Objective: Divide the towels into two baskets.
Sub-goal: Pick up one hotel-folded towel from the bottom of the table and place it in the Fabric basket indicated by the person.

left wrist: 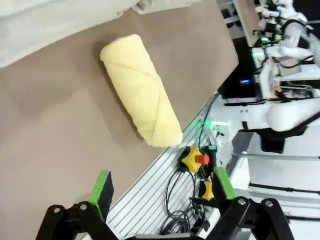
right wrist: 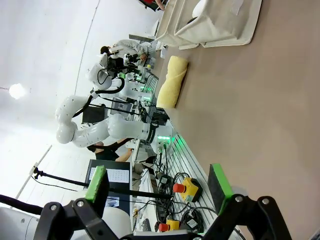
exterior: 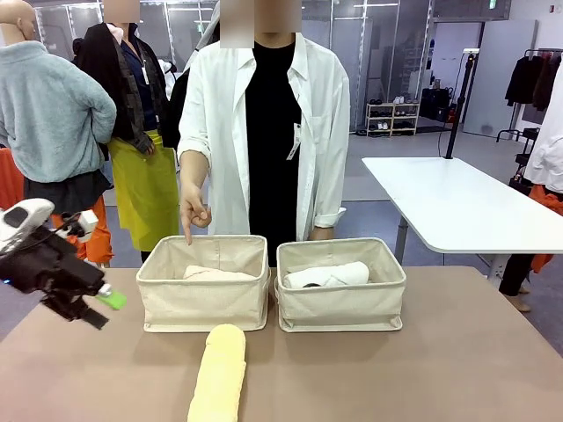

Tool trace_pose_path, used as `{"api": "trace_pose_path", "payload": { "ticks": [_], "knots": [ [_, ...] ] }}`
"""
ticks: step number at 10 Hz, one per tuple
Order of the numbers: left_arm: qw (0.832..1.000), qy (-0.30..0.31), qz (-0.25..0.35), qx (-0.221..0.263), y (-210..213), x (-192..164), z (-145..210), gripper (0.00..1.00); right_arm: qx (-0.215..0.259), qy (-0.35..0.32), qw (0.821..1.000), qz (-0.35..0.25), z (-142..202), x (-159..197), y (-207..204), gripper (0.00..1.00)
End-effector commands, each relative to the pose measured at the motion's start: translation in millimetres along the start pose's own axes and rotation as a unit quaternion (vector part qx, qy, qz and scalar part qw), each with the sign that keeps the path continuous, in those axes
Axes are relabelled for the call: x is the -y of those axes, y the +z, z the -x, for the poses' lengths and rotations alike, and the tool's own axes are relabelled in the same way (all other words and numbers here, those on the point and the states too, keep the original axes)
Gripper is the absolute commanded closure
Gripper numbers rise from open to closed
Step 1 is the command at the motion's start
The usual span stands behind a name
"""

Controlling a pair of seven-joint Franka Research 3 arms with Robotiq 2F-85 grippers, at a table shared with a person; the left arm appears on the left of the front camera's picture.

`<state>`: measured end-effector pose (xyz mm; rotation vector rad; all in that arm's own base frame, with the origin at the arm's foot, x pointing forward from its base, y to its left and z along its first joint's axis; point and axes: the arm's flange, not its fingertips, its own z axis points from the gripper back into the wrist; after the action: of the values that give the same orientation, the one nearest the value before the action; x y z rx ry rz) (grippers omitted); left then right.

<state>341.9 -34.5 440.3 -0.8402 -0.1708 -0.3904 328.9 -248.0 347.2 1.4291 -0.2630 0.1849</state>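
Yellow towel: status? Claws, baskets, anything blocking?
Left claw open, empty; right claw open, empty. Yellow towel on table, ungrasped, before the baskets. Person's hand points into left basket.

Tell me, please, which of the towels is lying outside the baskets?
The yellow towel: it lies on the bare table in front of the baskets, while the pale towel and the white towel sit inside them.

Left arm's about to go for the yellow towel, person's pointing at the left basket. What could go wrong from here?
The yellow towel lies near the table's near edge; a clumsy grasp might push it off. The person's hand hovers at the left basket rim, so a drop there risks contact. The left gripper is open, but the thick roll may slip or unroll.
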Motion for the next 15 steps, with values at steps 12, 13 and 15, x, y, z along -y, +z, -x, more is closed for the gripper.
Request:
{"api": "trace_pose_path", "payload": {
  "ticks": [12,13,15],
  "knots": [
    [0.979,0.014,-0.201,-0.025,-201,36,-5,0.00,0.000,-0.001,1.000,0.002,1,-4,0,0.00],
    [0.984,0.029,-0.170,-0.036,-205,34,-3,0.00,0.000,-0.001,1.000,0.002,1,-4,0,0.00],
    [0.981,0.026,-0.188,-0.040,-211,28,-5,0.00,0.000,-0.001,1.000,0.002,1,-4,0,0.00]
  ]
}}
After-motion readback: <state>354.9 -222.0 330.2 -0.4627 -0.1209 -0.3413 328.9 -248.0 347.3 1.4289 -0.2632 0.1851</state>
